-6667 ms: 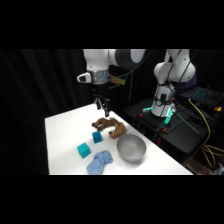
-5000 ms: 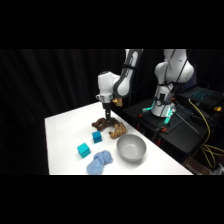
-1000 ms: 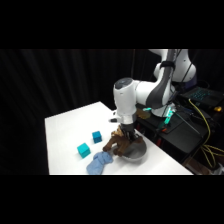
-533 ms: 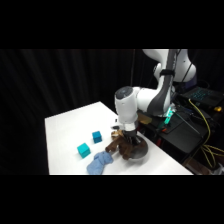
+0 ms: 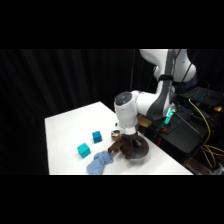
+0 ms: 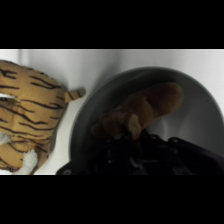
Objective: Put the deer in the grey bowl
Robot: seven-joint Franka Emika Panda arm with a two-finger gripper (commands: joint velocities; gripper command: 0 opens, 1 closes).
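Observation:
The dark brown deer (image 6: 145,111) lies inside the grey bowl (image 6: 200,117), its body running up to the right from my gripper (image 6: 131,139). The gripper looks shut on the deer's near end, though its dark linkage blurs into the plush. In the side view the gripper (image 5: 129,140) hangs low over the grey bowl (image 5: 144,153) at the table's near right, and part of the deer (image 5: 118,148) droops over the bowl's left rim.
A tiger-striped tan plush (image 6: 30,117) lies just outside the bowl; in the side view the plush (image 5: 116,133) shows as a small piece behind the gripper. A blue cloth (image 5: 100,162) and two teal cubes (image 5: 96,136) (image 5: 83,149) lie left of the bowl.
The gripper took the deer from the table's middle and carried it over the bowl. In the last second it sank lower, bringing the deer into the bowl.

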